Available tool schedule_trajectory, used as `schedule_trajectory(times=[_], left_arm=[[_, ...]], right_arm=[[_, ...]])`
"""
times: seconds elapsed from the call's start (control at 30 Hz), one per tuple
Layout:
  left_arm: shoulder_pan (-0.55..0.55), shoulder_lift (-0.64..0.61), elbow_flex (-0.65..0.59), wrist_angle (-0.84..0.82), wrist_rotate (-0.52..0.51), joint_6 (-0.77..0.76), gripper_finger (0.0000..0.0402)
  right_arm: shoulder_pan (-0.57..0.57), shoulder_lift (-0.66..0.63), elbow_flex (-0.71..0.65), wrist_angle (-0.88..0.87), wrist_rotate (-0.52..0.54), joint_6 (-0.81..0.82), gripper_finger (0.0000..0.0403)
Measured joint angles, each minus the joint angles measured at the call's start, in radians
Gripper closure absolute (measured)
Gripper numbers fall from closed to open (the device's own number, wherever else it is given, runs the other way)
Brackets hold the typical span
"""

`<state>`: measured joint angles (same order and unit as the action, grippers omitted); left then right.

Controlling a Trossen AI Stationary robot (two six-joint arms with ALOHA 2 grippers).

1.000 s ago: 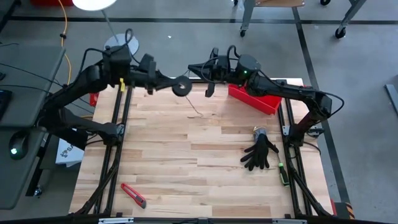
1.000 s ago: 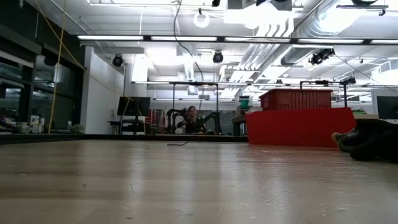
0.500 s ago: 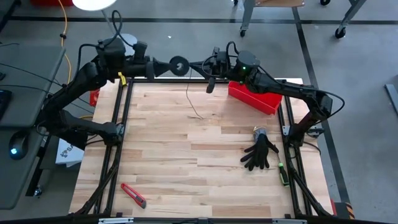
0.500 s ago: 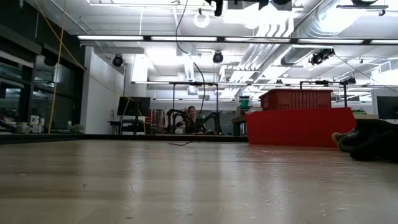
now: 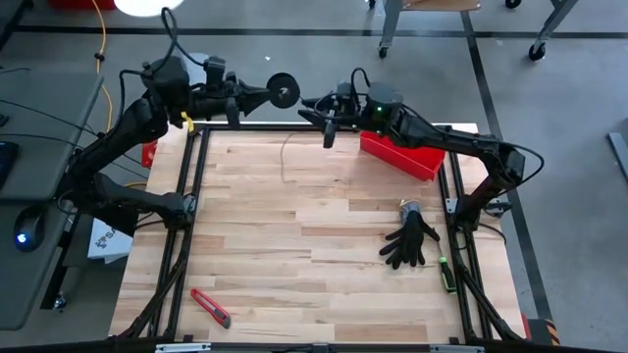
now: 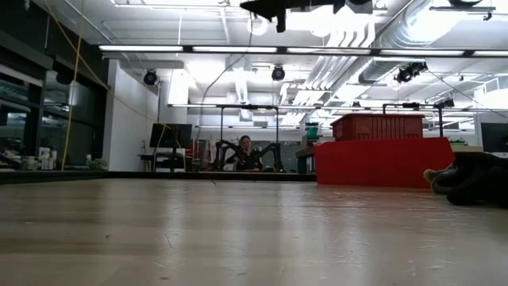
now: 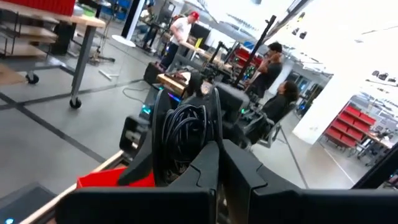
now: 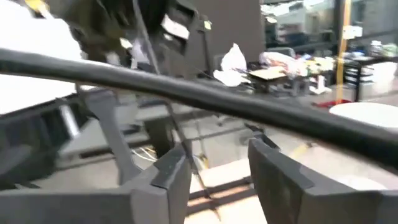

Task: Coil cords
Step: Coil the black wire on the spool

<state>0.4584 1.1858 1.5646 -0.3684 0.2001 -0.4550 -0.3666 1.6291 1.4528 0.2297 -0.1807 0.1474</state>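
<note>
High view: overhead, straight down on the whole table [image 5: 314, 245] and both arms. Low view: table-top height, level across the planks into the room. It shares the red bin [image 5: 400, 155] [image 6: 381, 161] with the high view. Wrist views ride each arm, close, looking past own fingers.

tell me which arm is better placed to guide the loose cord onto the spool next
Right, probably. The left gripper is shut on the black spool, held up past the table's far edge. The right gripper hovers just beside it, fingers open, near where the thin cord hangs toward the table.
</note>
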Motion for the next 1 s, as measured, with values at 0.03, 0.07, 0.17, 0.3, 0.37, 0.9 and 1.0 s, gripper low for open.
schedule_trajectory(times=[0.03, 0.07, 0.17, 0.3, 0.37, 0.9, 1.0], left_arm=[[0.0, 0.0, 0.0, 0.009, 0.0, 0.0, 0.0398], [0.001, -0.001, 0.0, 0.013, 0.0, -0.003, 0.0398], [0.002, -0.005, 0.0, 0.028, 0.0, -0.01, 0.0398], [0.002, -0.007, 0.0, 0.032, 0.0, -0.012, 0.0397], [0.005, -0.005, 0.0, 0.031, -0.002, -0.011, 0.0397], [0.063, -0.006, 0.001, 0.061, -0.002, -0.013, 0.0397], [0.076, -0.006, 0.001, 0.061, -0.003, -0.014, 0.0397]], right_arm=[[0.0, 0.0, 0.0, -0.016, 0.015, -0.014, 0.0249], [0.0, 0.0, 0.0, -0.03, 0.017, -0.026, 0.0247], [0.0, 0.0, 0.0, -0.057, 0.019, -0.051, 0.0246], [0.0, 0.0, 0.0, -0.062, 0.017, -0.066, 0.0245], [0.002, 0.0, 0.0, -0.071, 0.015, -0.067, 0.0248], [0.0, 0.0, 0.0, -0.141, 0.014, -0.103, 0.0273], [-0.001, 0.0, 0.0, -0.146, 0.021, -0.104, 0.0291]])
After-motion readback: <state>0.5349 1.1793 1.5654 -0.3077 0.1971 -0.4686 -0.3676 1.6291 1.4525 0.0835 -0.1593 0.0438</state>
